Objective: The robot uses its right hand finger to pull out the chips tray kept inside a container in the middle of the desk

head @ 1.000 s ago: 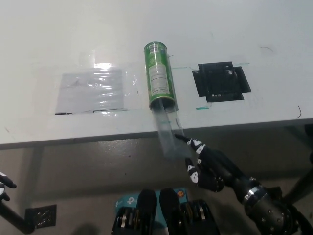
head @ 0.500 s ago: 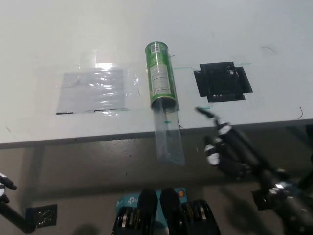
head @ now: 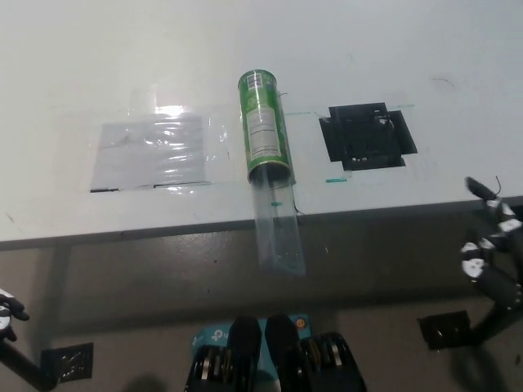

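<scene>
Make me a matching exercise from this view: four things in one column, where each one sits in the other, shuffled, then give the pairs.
Things:
1. green cylindrical chips container
2. clear plastic chips tray
3. black right hand
4. black left hand

Places:
A. sticking out of the container's open end, past the desk edge
B. far right edge of the picture, off the desk
C. lying on its side mid-desk
D. bottom left corner, barely in view

Pairs: 1-C, 2-A, 3-B, 4-D
</scene>
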Controlling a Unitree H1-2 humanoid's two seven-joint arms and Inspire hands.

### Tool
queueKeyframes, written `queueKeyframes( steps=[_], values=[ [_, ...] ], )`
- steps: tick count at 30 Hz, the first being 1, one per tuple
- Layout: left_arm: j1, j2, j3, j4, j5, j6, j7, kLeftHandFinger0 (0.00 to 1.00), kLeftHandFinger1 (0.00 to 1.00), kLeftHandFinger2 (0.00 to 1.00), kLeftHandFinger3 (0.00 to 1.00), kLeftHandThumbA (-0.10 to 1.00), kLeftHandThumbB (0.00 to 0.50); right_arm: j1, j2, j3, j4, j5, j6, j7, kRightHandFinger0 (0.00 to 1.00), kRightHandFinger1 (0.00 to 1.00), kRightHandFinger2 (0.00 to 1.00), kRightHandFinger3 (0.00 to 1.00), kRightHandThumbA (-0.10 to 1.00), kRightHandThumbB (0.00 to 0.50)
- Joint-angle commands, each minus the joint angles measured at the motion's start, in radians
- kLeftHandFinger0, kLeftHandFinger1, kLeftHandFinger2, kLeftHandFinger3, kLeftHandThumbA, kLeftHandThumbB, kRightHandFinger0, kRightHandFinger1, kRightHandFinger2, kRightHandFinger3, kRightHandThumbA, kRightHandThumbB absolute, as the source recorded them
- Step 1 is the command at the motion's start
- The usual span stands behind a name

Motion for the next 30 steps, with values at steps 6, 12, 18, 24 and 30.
queueKeyframes(
  steps=[6,12,18,24,30],
  values=[
    [0.016,0.006,0.004,-0.010,0.000,-0.021,0.002,0.24,0.29,0.39,0.64,-0.10,0.001,0.020,0.128,-0.109,0.183,0.102,-0.043,-0.148,0.00,0.00,0.85,0.94,-0.10,0.217],
    [0.009,0.003,0.000,-0.001,0.005,-0.027,0.003,0.19,0.25,0.34,0.63,-0.10,0.000,-0.009,0.192,-0.152,0.272,0.125,-0.059,-0.202,0.00,0.00,0.78,0.91,-0.10,0.204],
    [0.003,0.002,0.005,0.002,0.001,-0.027,0.002,0.22,0.27,0.37,0.64,-0.10,0.000,-0.035,0.210,-0.169,0.290,0.128,0.015,-0.237,0.00,0.01,0.64,0.82,-0.10,0.208],
    [0.002,-0.001,0.001,0.001,0.005,-0.029,0.003,0.20,0.26,0.36,0.63,-0.10,0.000,-0.037,0.204,-0.159,0.288,0.129,0.036,-0.248,0.00,0.00,0.57,0.78,-0.10,0.195],
    [0.000,-0.001,0.000,0.000,0.008,-0.026,0.005,0.20,0.26,0.38,0.65,-0.10,0.000,-0.039,0.194,-0.146,0.290,0.124,0.028,-0.253,0.00,0.00,0.55,0.78,-0.10,0.209]
  ],
)
